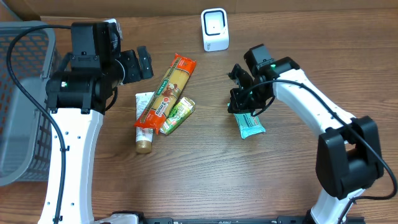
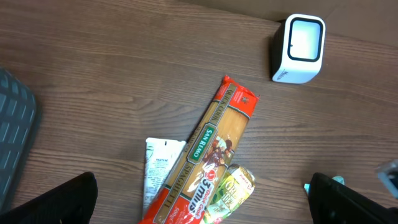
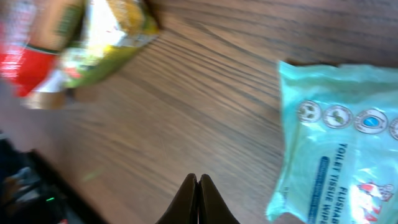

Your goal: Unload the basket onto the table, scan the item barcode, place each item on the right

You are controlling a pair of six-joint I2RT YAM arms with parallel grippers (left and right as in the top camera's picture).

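- The right jaws are pressed together tip to tip and pinch nothing. The right wrist view shows only bare wood around their tips.
- Just beside those tips, and apart from them, lies a teal pack of toilet tissue wipes (image 3: 339, 143), flat on the tabletop (image 1: 205, 174) with its printed face up.
- From overhead, the right arm (image 1: 292, 87) hangs its head over the far end of that pack. Whether it touches the wrapper there cannot be told.
- The left jaws are spread wide and hold nothing. They hover above the wood on the end of the left arm (image 1: 81, 93), near the far end of the grocery cluster.
- In that cluster a spaghetti packet (image 1: 166, 90) lies on a diagonal. Its near end lies over a white tube with a brown cap (image 1: 144, 124), and a green-and-yellow sachet (image 1: 178, 114) sits against its other side.
- A white barcode scanner (image 1: 214, 29) stands at the far edge, well apart from every item.
- A grey basket (image 1: 18, 106) sits at the left edge.
- Progress, as a judgement: the task looks barely begun, since no item is lifted and none is near the scanner.
- The wipes pack seems to be the item in hand, because the right arm is on it.
- What is left is to get a real hold on the pack, carry it across and turn its barcode to the scanner.
- No barcode shows on the upper face, so it may be underneath.
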